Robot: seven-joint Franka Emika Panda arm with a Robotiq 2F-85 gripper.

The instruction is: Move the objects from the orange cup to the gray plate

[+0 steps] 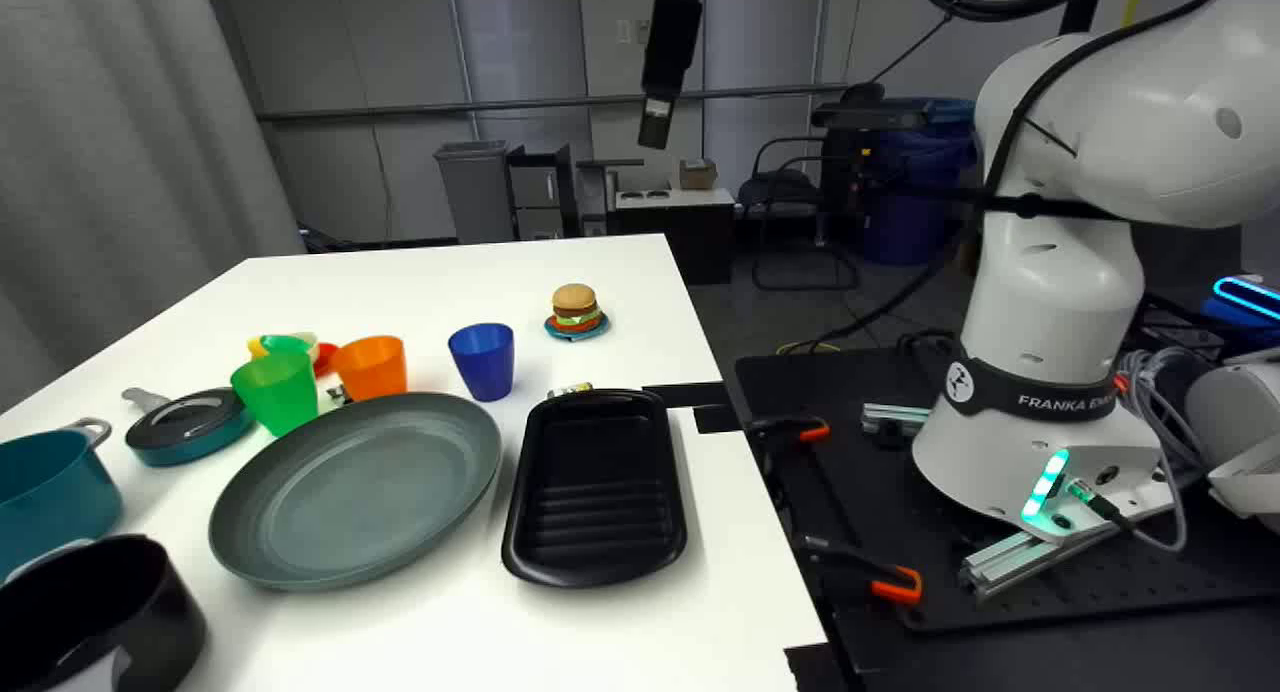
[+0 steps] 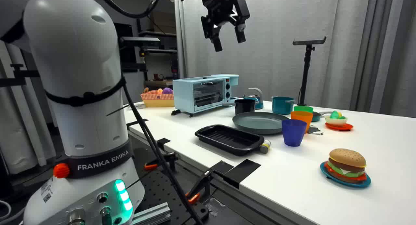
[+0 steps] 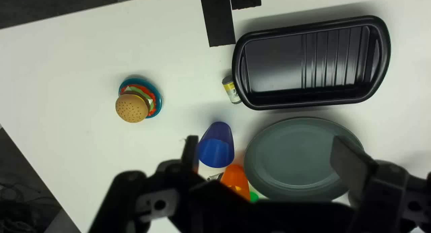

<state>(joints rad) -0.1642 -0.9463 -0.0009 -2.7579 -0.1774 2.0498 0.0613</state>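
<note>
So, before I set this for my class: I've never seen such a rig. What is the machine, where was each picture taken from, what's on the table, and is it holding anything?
The machine is a white robot arm ending in a black two-fingered claw. Two pictures come from cameras standing outside the robot; the third comes from its wrist, looking down, so the claw's dark fingers reach into its lower part. On the white table are, among other things, a large gray plate, a black ridged tray, an orange cup, a blue cup, a green cup and a toy burger on a teal saucer. Something yellow shows in the orange cup, but I can't count pieces. The claw is open above the table, fingers apart, holding nothing.
</note>
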